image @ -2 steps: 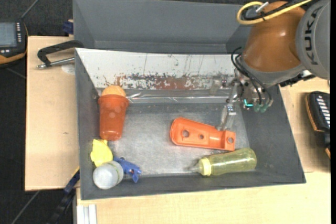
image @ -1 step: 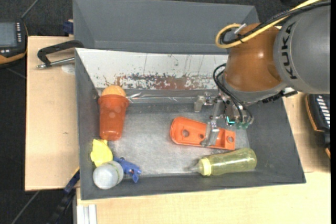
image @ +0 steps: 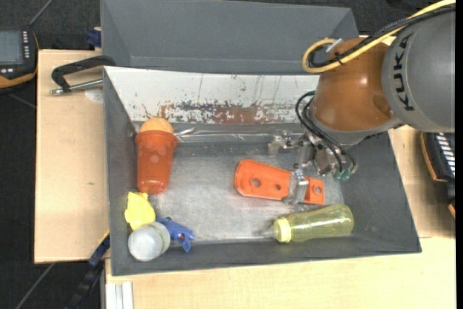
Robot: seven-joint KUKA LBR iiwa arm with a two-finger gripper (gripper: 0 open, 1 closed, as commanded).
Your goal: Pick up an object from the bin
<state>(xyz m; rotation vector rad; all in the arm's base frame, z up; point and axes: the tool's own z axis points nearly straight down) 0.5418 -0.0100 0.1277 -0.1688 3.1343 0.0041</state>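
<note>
We see the end effector (image: pixel 300 186) low in the grey metal bin (image: pixel 217 83), its tip down on the near end of a flat orange plastic piece (image: pixel 259 181). From this angle we cannot tell whether it is apart, together or clamped on anything. The orange piece lies flat on the bin floor, and orange shows on both sides of the tip, so we judge that the reach is done while the grasp and the lift are still to come. Its long axis runs across the view, sloping slightly downward toward the arm. The broader rounded end, which has a small hole in it, points away from the end effector toward the view's left. Just below the end effector in the view, a yellowish-green bottle (image: pixel 315 222) lies on its side, its pale cap pointing left. Well away, on the far side from the arm, an orange cup-like cylinder (image: pixel 155 155) lies, and below it a small heap holds a yellow piece (image: pixel 139 210), a pale round cap (image: pixel 147 242) and a blue piece (image: pixel 178 234).
</note>
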